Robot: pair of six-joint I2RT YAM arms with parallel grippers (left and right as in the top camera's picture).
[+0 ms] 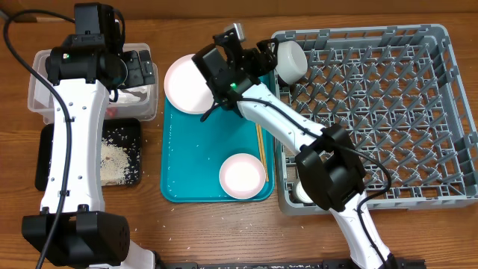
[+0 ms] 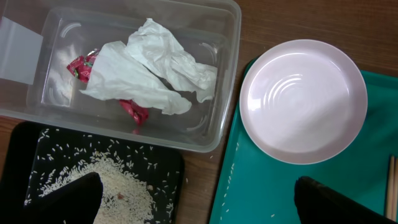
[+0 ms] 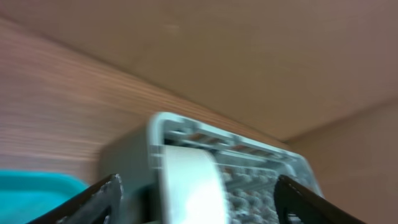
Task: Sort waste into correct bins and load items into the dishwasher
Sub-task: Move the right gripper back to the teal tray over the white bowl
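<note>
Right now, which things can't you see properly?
Overhead: left arm hides part of clear plastic tub and black rectangular tray.
Overhead: right arm covers something white in the grey plastic dish rack.
Right wrist: white round dish blurred, cup or bowl unclear.
Left wrist: thin wooden chopsticks cut by right edge.

The table [image 1: 224,232] is brown wood with a clear grain. Behind its far edge rises a plain tan board [image 3: 249,50], under soft, even light.

Two plates [image 1: 187,84], one rack [image 1: 351,33], one teal tray [image 1: 198,164].
</note>
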